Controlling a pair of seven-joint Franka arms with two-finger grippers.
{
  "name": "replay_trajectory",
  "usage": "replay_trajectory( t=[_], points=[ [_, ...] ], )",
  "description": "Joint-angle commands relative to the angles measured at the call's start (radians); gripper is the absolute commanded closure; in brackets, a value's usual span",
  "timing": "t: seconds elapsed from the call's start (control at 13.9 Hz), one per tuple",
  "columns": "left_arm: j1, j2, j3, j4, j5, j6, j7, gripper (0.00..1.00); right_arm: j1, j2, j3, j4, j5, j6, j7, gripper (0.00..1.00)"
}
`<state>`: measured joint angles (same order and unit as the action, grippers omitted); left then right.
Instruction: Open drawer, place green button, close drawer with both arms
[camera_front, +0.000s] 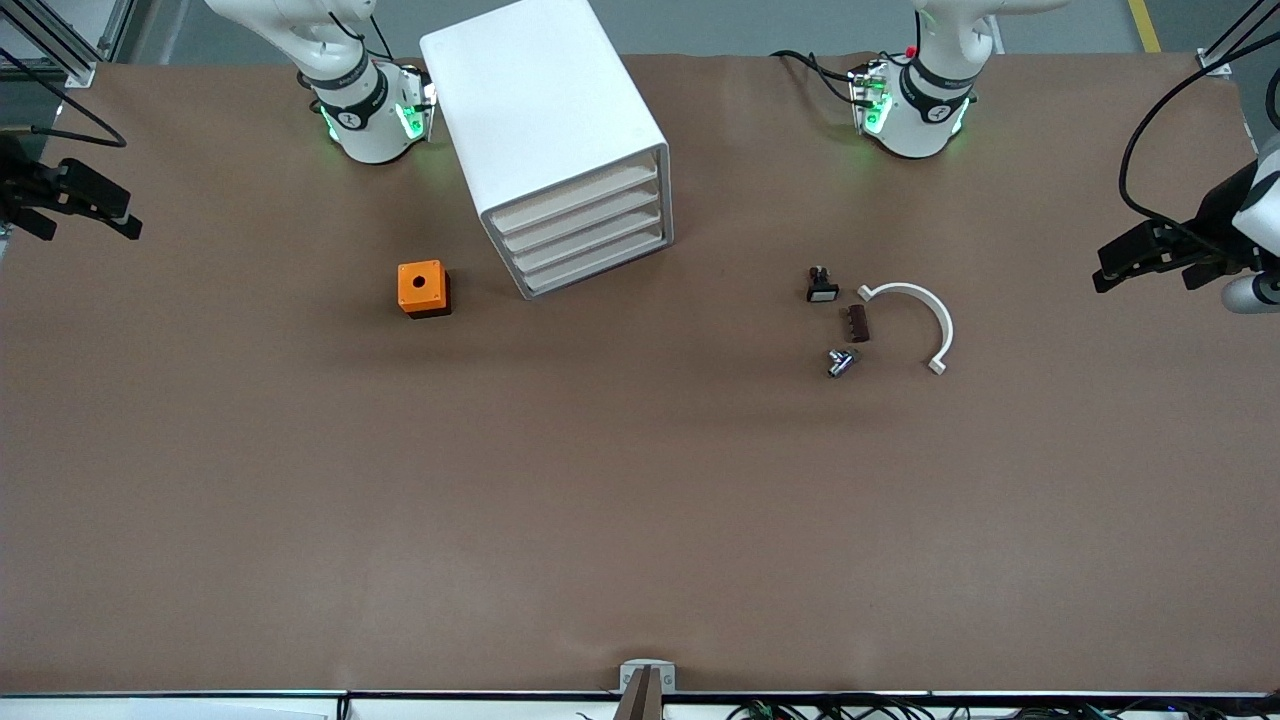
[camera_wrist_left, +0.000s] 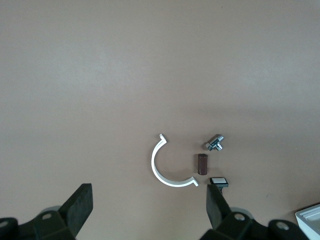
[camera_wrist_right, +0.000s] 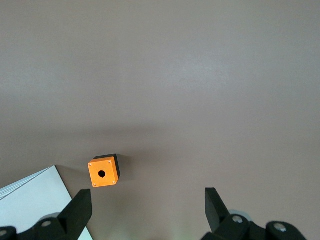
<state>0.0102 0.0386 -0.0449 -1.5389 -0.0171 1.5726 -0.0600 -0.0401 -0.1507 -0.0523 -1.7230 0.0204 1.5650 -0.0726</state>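
Both arms wait, drawn back to the ends of the surface (camera_front: 640, 520). The left gripper (camera_front: 1150, 262) and the right gripper (camera_front: 85, 205) each hang with fingers spread wide, holding nothing. The cabinet (camera_front: 555, 140) has all four drawers (camera_front: 585, 225) shut. The button (camera_front: 842, 362) lies toward the left arm's end, near a white clip (camera_front: 915, 320).

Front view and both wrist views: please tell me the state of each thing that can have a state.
drawers: all four shut in the cabinet.
button: lying on its side on the table, not held.
orange box: upright, hole facing up.
left gripper: open, empty, over the left arm's end of the table.
right gripper: open, empty, over the right arm's end.
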Motion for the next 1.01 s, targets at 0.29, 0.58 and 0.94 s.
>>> replay_trajectory(
  t=[0.29, 0.58, 0.94],
  points=[
    [-0.004, 0.014, 0.011, 0.030, 0.005, -0.016, 0.017, 0.00, 0.011, -0.027, -0.008, -0.024, 0.012, 0.000, -0.016, 0.00],
    [-0.009, 0.014, 0.010, 0.031, 0.008, -0.016, -0.001, 0.00, 0.005, -0.027, -0.009, -0.024, 0.012, 0.004, -0.082, 0.00],
    [-0.009, 0.014, 0.010, 0.030, 0.008, -0.016, 0.002, 0.00, 0.005, -0.027, -0.009, -0.024, 0.012, 0.001, -0.082, 0.00]
  ],
)
